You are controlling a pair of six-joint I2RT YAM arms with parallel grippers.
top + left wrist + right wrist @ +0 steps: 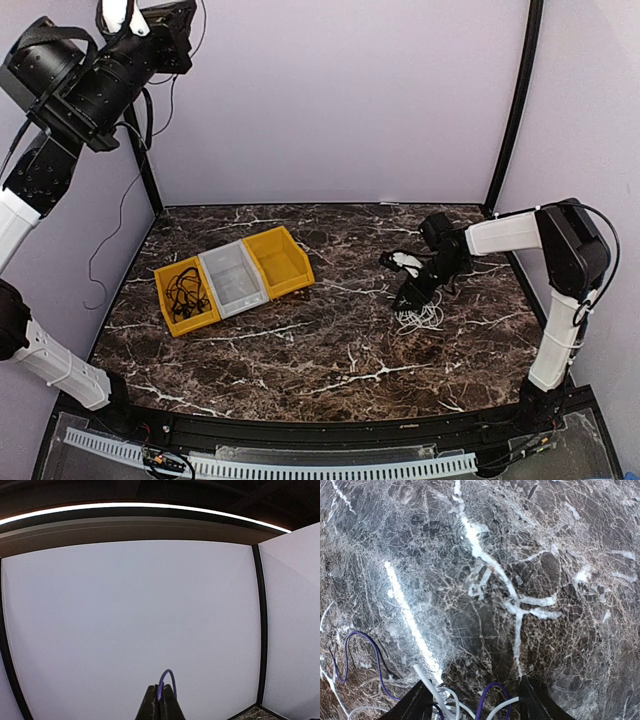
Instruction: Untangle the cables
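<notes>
1. The cables are found in three places. A loose heap of white cables [420,318] lies on the right side of the dark marbled desk [330,350], black cables [187,292] are coiled inside the left yellow bin [175,318], and one long thin cable hangs from the left fingers.
2. Three bins are set side by side in a slanted row on the left half of the desk. The left yellow bin is nearest, a grey bin [232,280] is in the middle, and a second yellow bin [282,262] is farthest.
3. The right fingers [413,292] are held low at the far edge of the white heap. In the wrist view they are seen spread apart [535,707], with white strands [432,687] lying loose between them; nothing is gripped.
4. A thin purple strand [375,655] is seen curving over the desk beside the white strands.
5. The left fingers [161,707] are held high above the desk at the far left and are pointed at the pale wall [150,605]. They are pressed together.
6. A small purple loop [169,672] is seen just above the closed tips; it is pinched between them.
</notes>
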